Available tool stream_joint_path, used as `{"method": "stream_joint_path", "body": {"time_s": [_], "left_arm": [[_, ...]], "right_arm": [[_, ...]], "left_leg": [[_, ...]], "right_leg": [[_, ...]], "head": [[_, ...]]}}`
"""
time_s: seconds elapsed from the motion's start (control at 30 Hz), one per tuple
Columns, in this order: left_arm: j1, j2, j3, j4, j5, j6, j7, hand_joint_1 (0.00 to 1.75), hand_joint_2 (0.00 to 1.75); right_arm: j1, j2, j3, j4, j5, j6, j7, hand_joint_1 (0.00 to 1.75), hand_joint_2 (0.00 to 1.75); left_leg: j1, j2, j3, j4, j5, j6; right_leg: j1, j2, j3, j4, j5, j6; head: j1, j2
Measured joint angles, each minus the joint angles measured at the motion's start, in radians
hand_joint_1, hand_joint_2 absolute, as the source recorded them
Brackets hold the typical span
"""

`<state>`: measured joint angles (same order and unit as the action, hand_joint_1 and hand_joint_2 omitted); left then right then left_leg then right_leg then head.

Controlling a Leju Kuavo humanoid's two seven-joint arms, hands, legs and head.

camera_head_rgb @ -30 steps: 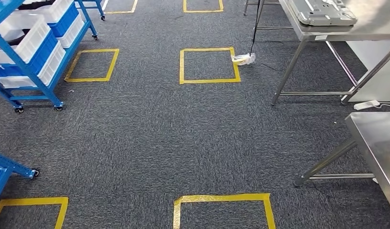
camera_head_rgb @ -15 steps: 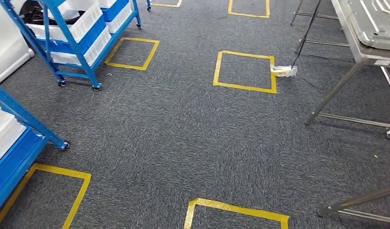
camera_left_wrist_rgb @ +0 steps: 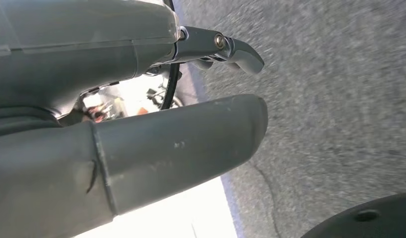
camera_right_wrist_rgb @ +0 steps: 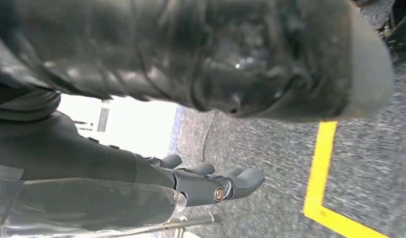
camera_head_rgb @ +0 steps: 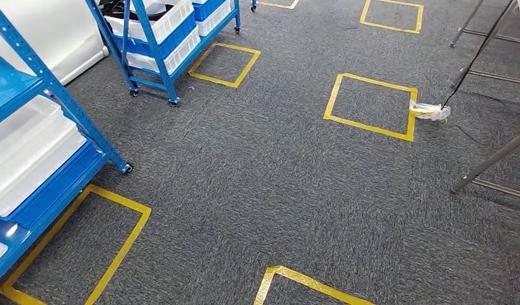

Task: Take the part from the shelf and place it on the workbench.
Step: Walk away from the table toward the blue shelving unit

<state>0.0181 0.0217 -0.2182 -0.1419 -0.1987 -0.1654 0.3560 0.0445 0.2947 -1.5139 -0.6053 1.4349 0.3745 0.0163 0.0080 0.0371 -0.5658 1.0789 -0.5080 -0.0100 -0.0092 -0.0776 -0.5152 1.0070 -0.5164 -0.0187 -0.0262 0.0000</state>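
A blue wheeled shelf (camera_head_rgb: 38, 108) stands close at the left of the head view, holding white bins (camera_head_rgb: 28, 149). A second blue shelf (camera_head_rgb: 159, 44) farther back carries white and blue bins, one with dark items (camera_head_rgb: 127, 7) in it; I cannot make out the part. Of the workbench, just some steel legs and a sliver of the top reach in at the right edge. My left hand (camera_left_wrist_rgb: 141, 124) hangs over the carpet with its thumb and fingers (camera_left_wrist_rgb: 233, 47) apart, holding nothing. My right hand (camera_right_wrist_rgb: 201, 64) also hangs over the carpet, its fingers (camera_right_wrist_rgb: 226, 183) spread and empty.
Grey carpet (camera_head_rgb: 276, 184) is marked with yellow tape squares (camera_head_rgb: 372, 105). A cable ends in a taped plastic wad (camera_head_rgb: 430, 111) near one square. A white panel (camera_head_rgb: 54, 38) stands behind the shelves.
The whole view has swung left: the shelves have slid in toward the middle and closer, and the workbenches have mostly slipped off the right edge.
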Motion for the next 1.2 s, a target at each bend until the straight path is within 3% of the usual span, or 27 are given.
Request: {"method": "stream_joint_path", "body": {"time_s": [0.07,0.13,0.17,0.23,0.3,0.33,0.37,0.4,0.43,0.47,0.5,0.53,0.6,0.67,0.73,0.8,0.87,0.9,0.97,1.03,1.1,1.17,1.2], "left_arm": [[0.000,0.000,0.000,0.000,0.000,0.000,-0.001,0.00,0.00],[0.003,0.000,0.000,0.000,0.000,0.000,-0.002,0.00,0.00],[0.005,-0.001,0.000,0.000,0.000,0.000,-0.002,0.00,0.00],[0.003,-0.002,0.000,0.000,0.000,0.000,-0.002,0.00,0.00],[0.000,-0.003,0.000,0.000,0.000,0.000,-0.002,0.00,0.00],[-0.001,-0.003,0.000,0.000,0.000,0.000,-0.002,0.00,0.00],[-0.001,-0.003,0.000,0.000,0.000,-0.001,-0.003,0.00,0.00],[-0.001,-0.003,0.000,0.000,0.000,-0.001,-0.003,0.00,0.00],[-0.001,-0.004,0.000,0.000,-0.001,-0.002,-0.004,0.00,0.00],[-0.001,-0.005,0.000,0.000,-0.001,-0.002,-0.005,0.00,0.00],[-0.001,-0.007,0.000,0.000,-0.002,-0.002,-0.006,0.00,0.00],[-0.003,-0.008,0.000,0.000,-0.003,-0.002,-0.007,0.00,0.00],[-0.004,-0.008,-0.001,0.000,-0.005,-0.002,-0.008,0.00,0.00],[0.000,-0.008,-0.001,0.000,-0.008,-0.002,-0.009,0.00,0.00],[0.000,-0.009,-0.002,0.000,-0.011,0.000,-0.009,0.00,0.00],[-0.005,-0.010,-0.003,0.000,-0.012,0.001,-0.009,0.00,0.00],[-0.006,-0.010,-0.004,0.000,-0.013,0.002,-0.009,0.00,0.00],[-0.005,-0.011,-0.004,0.000,-0.013,0.002,-0.009,0.00,0.00],[-0.003,-0.011,-0.005,0.000,-0.013,0.003,-0.009,0.00,0.00],[-0.002,-0.010,-0.005,0.000,-0.013,0.003,-0.008,0.00,0.00],[-0.002,-0.010,-0.005,0.000,-0.014,0.003,-0.008,0.00,0.00],[0.001,-0.010,-0.005,0.000,-0.014,0.003,-0.007,0.00,0.00],[0.002,-0.011,-0.005,0.000,-0.015,0.004,-0.007,0.00,0.00]], "right_arm": [[-0.003,-0.002,-0.003,0.004,0.004,0.000,-0.002,0.00,0.00],[-0.009,-0.004,-0.006,0.008,0.007,-0.001,-0.003,0.00,0.00],[-0.012,-0.005,-0.007,0.009,0.009,-0.001,-0.003,0.00,0.00],[-0.014,-0.008,-0.008,0.012,0.011,-0.001,-0.004,0.00,0.00],[-0.013,-0.010,-0.011,0.016,0.014,-0.001,-0.005,0.00,0.00],[-0.012,-0.011,-0.013,0.017,0.016,-0.001,-0.006,0.00,0.00],[-0.011,-0.013,-0.015,0.018,0.018,-0.001,-0.007,0.00,0.00],[-0.011,-0.015,-0.017,0.019,0.019,-0.001,-0.009,0.00,0.00],[-0.011,-0.017,-0.019,0.020,0.021,-0.001,-0.011,0.00,0.00],[-0.011,-0.019,-0.021,0.021,0.023,-0.001,-0.013,0.00,0.00],[-0.011,-0.021,-0.023,0.022,0.025,-0.001,-0.014,0.00,0.00],[-0.011,-0.022,-0.026,0.023,0.028,-0.001,-0.016,0.00,0.00],[-0.011,-0.023,-0.031,0.024,0.035,-0.002,-0.018,0.00,0.00],[-0.012,-0.025,-0.032,0.025,0.041,-0.002,-0.019,0.00,0.00],[-0.013,-0.027,-0.032,0.026,0.046,-0.003,-0.019,0.00,0.00],[-0.012,-0.028,-0.034,0.027,0.052,-0.003,-0.021,0.00,0.00],[-0.011,-0.028,-0.035,0.028,0.055,-0.004,-0.022,0.00,0.00],[-0.011,-0.029,-0.035,0.029,0.056,-0.004,-0.022,0.00,0.00],[-0.013,-0.029,-0.035,0.030,0.059,-0.005,-0.024,0.00,0.00],[-0.014,-0.029,-0.035,0.033,0.062,-0.005,-0.025,0.00,0.00],[-0.016,-0.029,-0.035,0.035,0.065,-0.004,-0.025,0.00,0.00],[-0.020,-0.029,-0.035,0.036,0.067,-0.003,-0.026,0.00,0.00],[-0.022,-0.030,-0.035,0.037,0.067,-0.002,-0.026,0.00,0.00]], "left_leg": [[-0.007,0.024,0.040,-0.077,0.020,0.010],[-0.011,0.010,0.038,-0.084,0.020,0.020],[-0.009,0.001,0.041,-0.088,0.023,0.025],[-0.004,-0.017,0.046,-0.099,0.032,0.039],[-0.003,-0.034,0.046,-0.102,0.036,0.047],[-0.004,-0.044,0.045,-0.101,0.036,0.048],[-0.005,-0.055,0.044,-0.099,0.036,0.048],[-0.005,-0.069,0.044,-0.096,0.035,0.047],[-0.004,-0.082,0.044,-0.092,0.033,0.045],[-0.004,-0.096,0.044,-0.088,0.030,0.043],[-0.004,-0.108,0.042,-0.082,0.026,0.039],[-0.004,-0.120,0.038,-0.076,0.023,0.034],[-0.003,-0.143,0.028,-0.069,0.022,0.022],[0.000,-0.157,0.021,-0.069,0.024,0.008],[0.001,-0.120,0.004,-0.033,0.000,-0.001],[0.001,-0.066,-0.048,0.076,-0.060,-0.007],[0.003,-0.051,-0.103,0.185,-0.102,-0.009],[0.003,-0.048,-0.111,0.200,-0.099,-0.009],[0.001,-0.034,-0.066,0.118,-0.042,-0.003],[-0.007,0.010,0.002,-0.011,0.011,0.010],[-0.018,0.034,0.025,-0.064,0.020,0.020],[-0.018,0.014,0.025,-0.070,0.023,0.029],[-0.015,0.004,0.028,-0.077,0.027,0.034]], "right_leg": [[0.002,-0.016,0.007,0.000,-0.005,0.010],[0.002,-0.031,0.014,-0.002,-0.007,0.022],[0.000,-0.027,0.016,0.002,-0.011,0.027],[-0.003,0.013,0.000,0.050,-0.048,0.036],[-0.006,0.060,-0.055,0.168,-0.114,0.039],[-0.007,0.068,-0.086,0.229,-0.139,0.040],[-0.007,0.072,-0.108,0.268,-0.146,0.040],[-0.007,0.074,-0.113,0.271,-0.131,0.040],[-0.007,0.077,-0.101,0.236,-0.099,0.040],[-0.009,0.089,-0.076,0.173,-0.057,0.039],[-0.011,0.115,-0.049,0.110,-0.027,0.037],[-0.012,0.140,-0.030,0.061,-0.009,0.036],[-0.012,0.167,-0.018,0.029,-0.009,0.032],[-0.011,0.145,-0.017,0.023,-0.005,0.021],[-0.012,0.117,-0.011,0.013,-0.001,0.007],[-0.010,0.086,-0.008,0.008,-0.001,-0.003],[-0.005,0.053,-0.008,0.009,-0.005,-0.007],[-0.003,0.039,-0.007,0.010,-0.007,-0.008],[-0.001,0.014,-0.002,0.012,-0.013,-0.006],[0.002,-0.007,0.007,0.013,-0.020,-0.001],[0.004,-0.026,0.012,0.013,-0.026,0.008],[0.004,-0.040,0.020,0.010,-0.028,0.019],[0.003,-0.030,0.022,0.013,-0.034,0.025]], "head": [[0.001,0.000],[0.001,0.000],[0.001,0.000],[0.002,0.000],[0.004,0.000],[0.004,0.000],[0.004,0.000],[0.004,0.000],[0.004,0.000],[0.004,0.000],[0.004,0.000],[0.004,0.000],[0.003,0.000],[0.003,0.000],[0.000,0.000],[-0.004,0.000],[-0.005,0.000],[-0.005,0.000],[-0.005,0.000],[-0.005,0.000],[-0.005,0.000],[-0.005,0.000],[-0.004,0.000]]}}
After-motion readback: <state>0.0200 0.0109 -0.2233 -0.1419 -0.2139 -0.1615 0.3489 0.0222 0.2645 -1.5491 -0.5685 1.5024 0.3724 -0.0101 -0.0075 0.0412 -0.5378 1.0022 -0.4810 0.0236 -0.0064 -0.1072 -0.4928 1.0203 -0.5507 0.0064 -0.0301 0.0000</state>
